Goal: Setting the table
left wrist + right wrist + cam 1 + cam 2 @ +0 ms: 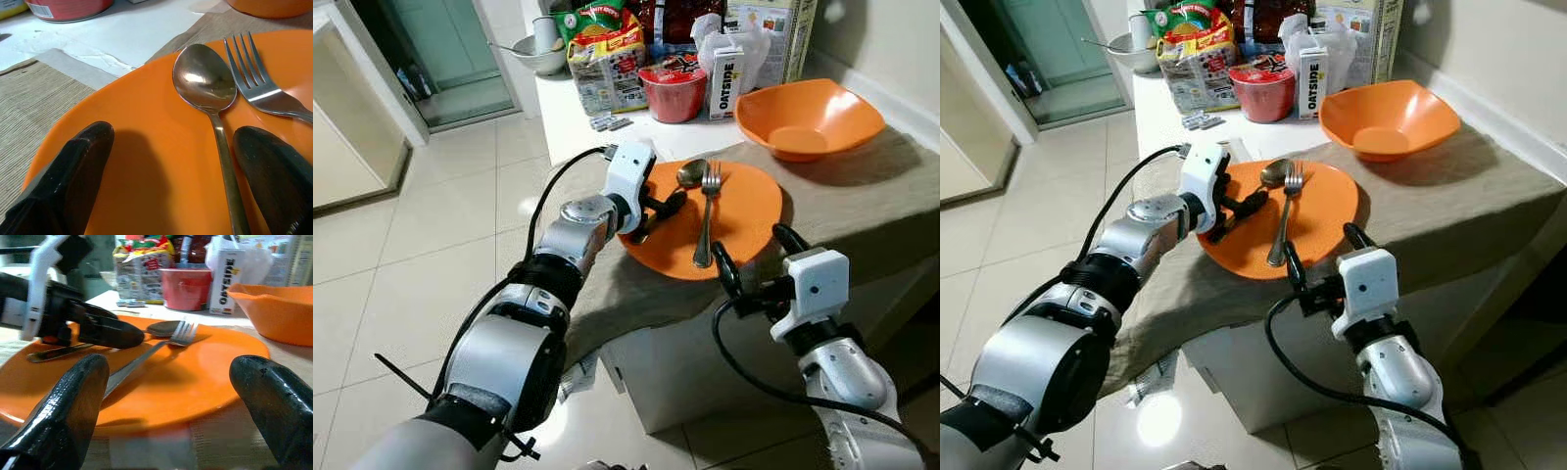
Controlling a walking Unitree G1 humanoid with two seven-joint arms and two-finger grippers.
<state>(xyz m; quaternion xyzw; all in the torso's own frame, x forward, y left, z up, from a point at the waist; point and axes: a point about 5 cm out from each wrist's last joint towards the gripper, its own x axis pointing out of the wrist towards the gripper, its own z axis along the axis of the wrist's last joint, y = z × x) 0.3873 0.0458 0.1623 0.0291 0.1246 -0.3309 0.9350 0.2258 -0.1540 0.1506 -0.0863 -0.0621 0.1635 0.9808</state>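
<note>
An orange plate (744,220) lies on the beige tablecloth near the table's front left corner. A metal spoon (205,83) and a fork (708,211) rest on it side by side, heads pointing away from me. My left gripper (656,215) is open and low over the plate's left part. The spoon's handle runs between its fingers (73,171), closer to one of them, with no squeeze on it. My right gripper (757,253) is open just off the plate's near edge, facing the plate (195,377) and holding nothing. An orange bowl (808,117) stands behind the plate to the right.
Behind the plate stand a red cup (674,93), an oat drink carton (726,69), snack bags (607,59) and a white bowl (540,54). The tablecloth (862,196) hangs over the front edge. Tiled floor (411,245) lies to the left, a wall on the right.
</note>
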